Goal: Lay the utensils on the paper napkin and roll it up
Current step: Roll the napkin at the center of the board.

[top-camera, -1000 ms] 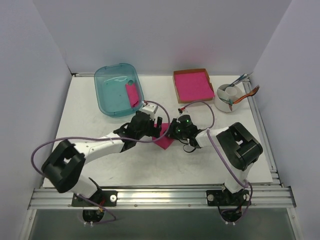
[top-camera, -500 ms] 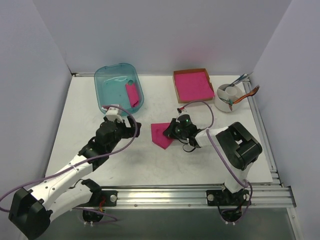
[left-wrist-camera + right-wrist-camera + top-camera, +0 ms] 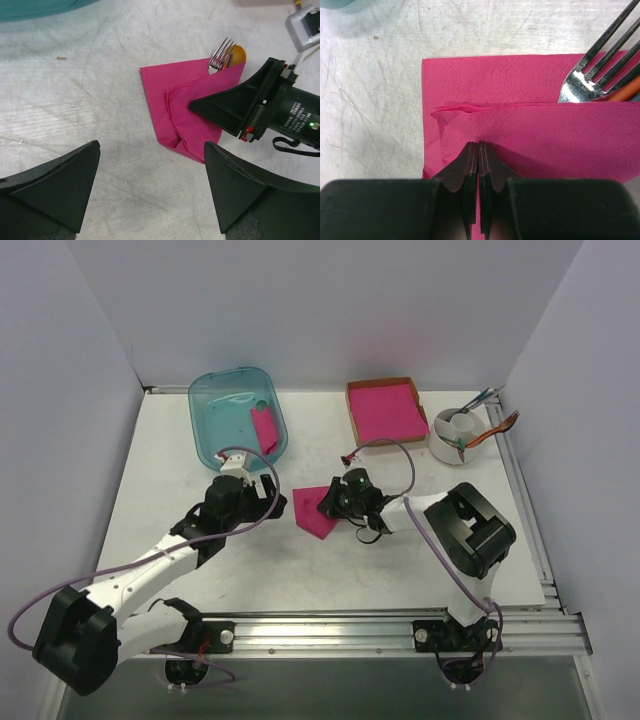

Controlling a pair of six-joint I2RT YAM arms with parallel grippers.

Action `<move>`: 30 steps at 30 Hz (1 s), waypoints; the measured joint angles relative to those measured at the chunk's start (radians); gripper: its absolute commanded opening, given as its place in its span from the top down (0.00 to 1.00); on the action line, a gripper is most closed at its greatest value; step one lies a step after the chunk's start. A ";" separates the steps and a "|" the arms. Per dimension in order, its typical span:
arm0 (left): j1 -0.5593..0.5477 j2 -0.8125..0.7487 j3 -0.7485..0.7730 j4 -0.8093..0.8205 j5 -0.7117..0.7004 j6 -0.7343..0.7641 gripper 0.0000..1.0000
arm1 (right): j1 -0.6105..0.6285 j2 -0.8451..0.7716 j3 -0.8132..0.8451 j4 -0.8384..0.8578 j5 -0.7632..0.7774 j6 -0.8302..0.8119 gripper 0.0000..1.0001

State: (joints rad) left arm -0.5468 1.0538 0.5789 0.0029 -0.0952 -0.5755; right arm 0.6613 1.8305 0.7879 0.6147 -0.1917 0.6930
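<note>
The paper napkin (image 3: 311, 512) lies folded near mid-table, with the fork (image 3: 220, 52) tines and the orange spoon (image 3: 239, 51) bowl protruding from under its folded flap at 1 o'clock in the left wrist view. The right gripper (image 3: 478, 146), at the napkin's 3 o'clock in the top view, has its jaws closed on the flap; whether paper is pinched between them cannot be determined. The left gripper (image 3: 268, 498) stands spread wide at the napkin's 9 o'clock, holding nothing and apart from it.

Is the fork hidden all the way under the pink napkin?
No, the shiny prongs of the fork stick out past the folded edge of the napkin.
</note>
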 measured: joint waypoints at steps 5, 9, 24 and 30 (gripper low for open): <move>-0.008 0.087 0.009 -0.001 0.004 -0.024 0.05 | 0.033 -0.016 -0.019 0.004 0.010 0.000 1.00; -0.017 0.153 0.010 0.010 0.020 -0.050 0.01 | 0.062 -0.045 -0.063 0.020 0.010 0.002 1.00; -0.059 0.451 0.097 0.086 0.006 -0.084 0.33 | 0.122 -0.088 -0.102 0.003 0.026 0.002 1.00; -0.063 0.525 0.136 0.087 -0.038 -0.094 0.35 | 0.128 -0.089 -0.102 0.002 0.034 0.002 1.00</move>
State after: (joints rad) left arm -0.6098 1.5784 0.7147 0.0902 -0.1333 -0.6693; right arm 0.7891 1.7416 0.6861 0.6170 -0.1574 0.6952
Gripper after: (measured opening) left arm 0.656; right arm 0.026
